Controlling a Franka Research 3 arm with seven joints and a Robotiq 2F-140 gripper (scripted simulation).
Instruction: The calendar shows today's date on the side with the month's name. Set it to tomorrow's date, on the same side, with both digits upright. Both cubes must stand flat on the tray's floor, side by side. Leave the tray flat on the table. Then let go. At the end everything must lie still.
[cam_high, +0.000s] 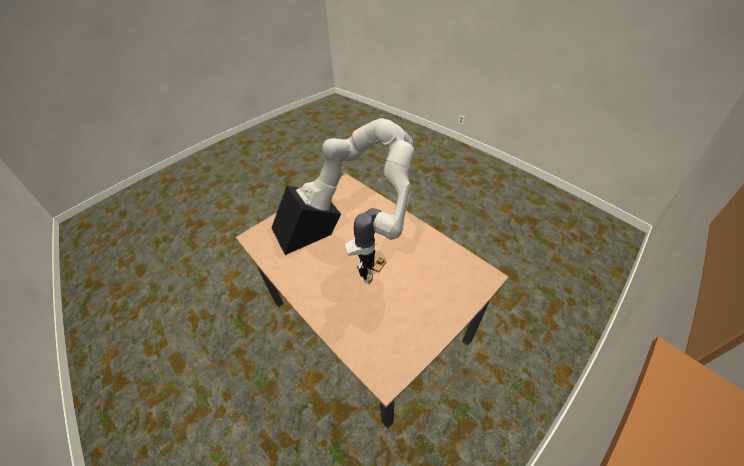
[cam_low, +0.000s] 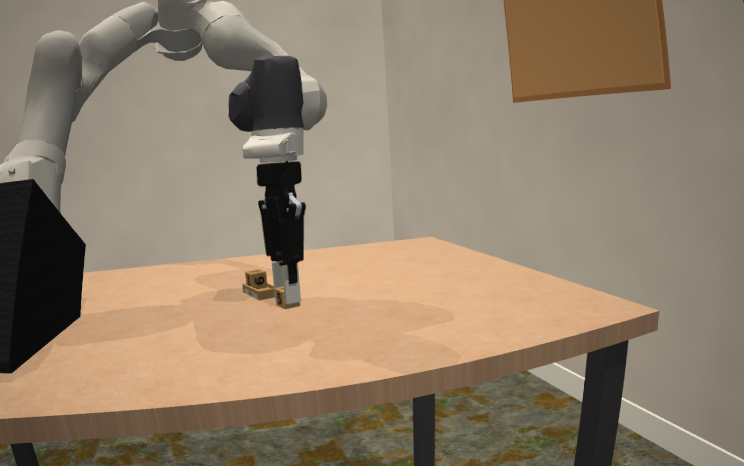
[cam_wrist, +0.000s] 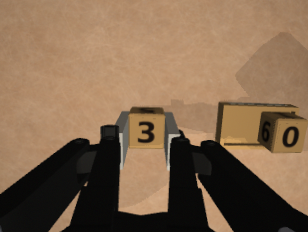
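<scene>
At the middle of the wrist view, a wooden cube (cam_low: 281, 298) (cam_wrist: 146, 132) sits between the pads of the claw (cam_low: 286, 285) (cam_wrist: 146, 125). The claw is mostly closed, its two pale pads pressed against opposite sides of the cube. A dark 3 shows on the face toward the wrist camera, and the exterior view shows another digit, probably a 5, on a side. The cube is at or very near the table top (cam_high: 439, 285) (cam_low: 384, 329) (cam_wrist: 65, 60); whether it touches is hard to tell.

Toward three o'clock of the held cube in the wrist view lies the tray (cam_high: 378, 268) (cam_low: 264, 294) (cam_wrist: 240, 125), flat on the table and apart from the claw. A second cube (cam_high: 381, 260) (cam_low: 255, 278) (cam_wrist: 287, 132) stands in it, toward the tray's four o'clock end, with a 0 facing the wrist camera and a 6 on the neighbouring side. To nine o'clock of that cube, the rest of the tray's floor is bare. From the top view, the arm (cam_high: 398, 164) (cam_low: 230, 41) reaches over from its black base (cam_high: 291, 219) (cam_low: 43, 285), which stands at ten o'clock of the claw.
</scene>
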